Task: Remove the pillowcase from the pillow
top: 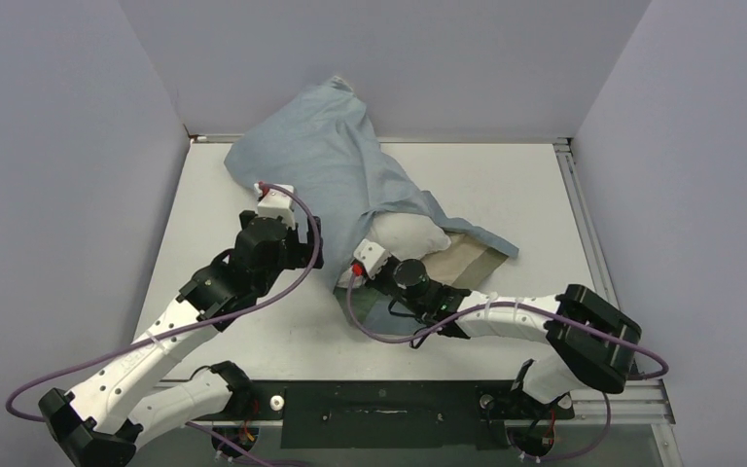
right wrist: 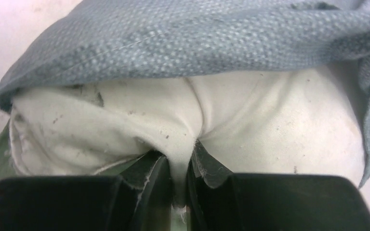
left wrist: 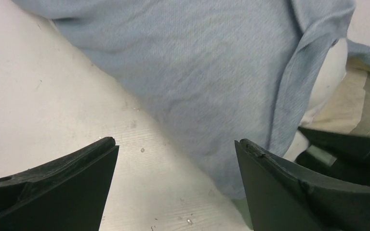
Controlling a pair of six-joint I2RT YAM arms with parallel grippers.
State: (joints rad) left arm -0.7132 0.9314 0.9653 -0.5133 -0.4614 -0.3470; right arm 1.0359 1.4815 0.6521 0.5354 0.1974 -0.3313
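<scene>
Right wrist shows smudged off-white pillow (right wrist: pixel 270 125) bulging from dusty-blue pillowcase (right wrist: pixel 197 38).

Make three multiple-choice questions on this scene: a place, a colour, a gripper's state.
1. The pillow pokes out: A. by the right gripper B. at the far wall C. nowhere
2. Outer colour of the pillowcase: A. red B. dusty blue C. black
3. The right gripper is: A. wide open B. shut on the pillow C. out of view
Answers: A, white cushion bulges at that gripper; B, blue in every view; B, a white fold is pinched.
</scene>
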